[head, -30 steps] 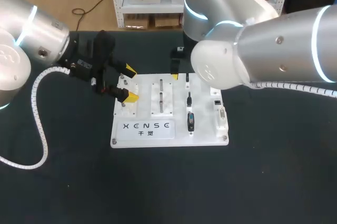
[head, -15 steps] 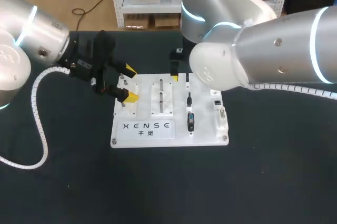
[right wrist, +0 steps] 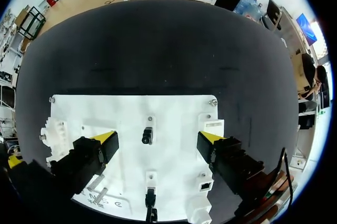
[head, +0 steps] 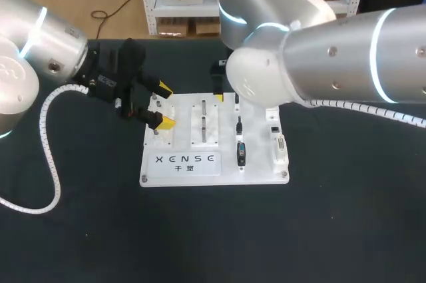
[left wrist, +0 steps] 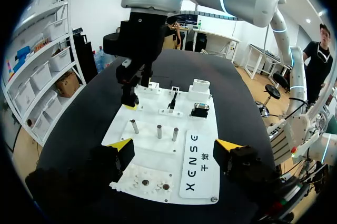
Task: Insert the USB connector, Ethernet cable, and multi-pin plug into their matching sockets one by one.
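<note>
The left gripper (head: pixel 165 105) is held over the left edge of the white board (head: pixel 186 171), fingers spread wide. A small black connector (head: pixel 237 124) and a black multi-pin plug (head: pixel 241 153) are seen right of centre. The right gripper (right wrist: pixel 156 140) is poised above the far edge, fingers apart.

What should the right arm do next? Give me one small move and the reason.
Probably lower the right gripper straight down onto the small black plug on the white board. Its fingers stand open with the plug showing between them, touching neither, so it likely needs to descend around the plug before closing.
</note>
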You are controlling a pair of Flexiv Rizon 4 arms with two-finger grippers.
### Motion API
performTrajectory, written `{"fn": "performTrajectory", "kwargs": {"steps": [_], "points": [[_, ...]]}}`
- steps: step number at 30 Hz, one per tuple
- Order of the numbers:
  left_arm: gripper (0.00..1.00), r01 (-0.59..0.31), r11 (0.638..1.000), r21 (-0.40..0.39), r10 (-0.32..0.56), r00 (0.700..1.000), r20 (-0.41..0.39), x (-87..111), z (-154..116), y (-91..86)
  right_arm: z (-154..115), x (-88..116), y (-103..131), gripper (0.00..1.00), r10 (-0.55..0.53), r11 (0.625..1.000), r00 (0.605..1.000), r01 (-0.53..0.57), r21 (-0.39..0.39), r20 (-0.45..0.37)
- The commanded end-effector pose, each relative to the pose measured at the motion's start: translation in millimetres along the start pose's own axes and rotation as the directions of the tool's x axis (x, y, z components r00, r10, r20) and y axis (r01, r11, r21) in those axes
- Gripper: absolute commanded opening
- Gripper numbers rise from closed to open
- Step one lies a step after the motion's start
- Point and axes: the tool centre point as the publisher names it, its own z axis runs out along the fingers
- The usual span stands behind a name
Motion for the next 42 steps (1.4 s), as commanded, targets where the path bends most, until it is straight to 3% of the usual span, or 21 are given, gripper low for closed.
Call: {"fn": "performTrajectory", "kwargs": {"steps": [1,10,14,20,23,33,42], "points": [[1.00,0.000,1.000,0.003,0.000,1.000,-0.002,0.0,0.2,1.1,0.5,-1.8,1.3,0.50,0.006,1.000,1.000,-0.006,0.002,-0.007],[1.00,0.000,1.000,0.003,0.000,1.000,-0.002,0.0,0.2,1.1,3.4,-1.5,4.3,0.36,0.013,1.000,1.000,-0.013,0.007,-0.012],[1.00,0.000,1.000,0.003,0.000,1.000,-0.002,0.0,0.2,1.1,4.6,-2.1,6.0,0.19,0.013,1.000,1.000,-0.013,0.012,-0.011],[1.00,0.000,1.000,0.003,0.000,1.000,-0.002,0.0,0.2,1.1,5.0,-2.3,10.0,0.15,0.008,1.000,1.000,-0.008,0.016,-0.010],[1.00,0.000,1.000,0.003,0.000,1.000,-0.002,0.0,0.2,1.1,3.0,-2.4,12.5,0.00,-0.003,1.000,1.000,0.003,0.013,0.003],[1.00,0.000,1.000,0.003,0.000,1.000,-0.002,0.0,0.2,1.1,-19.4,3.1,8.5,0.00,-0.038,0.999,0.996,0.037,0.008,0.084],[1.00,0.000,1.000,0.003,0.000,1.000,-0.002,0.0,0.2,1.1,-30.4,5.2,-22.5,0.00,0.005,1.000,0.993,-0.005,0.004,0.122]]}}
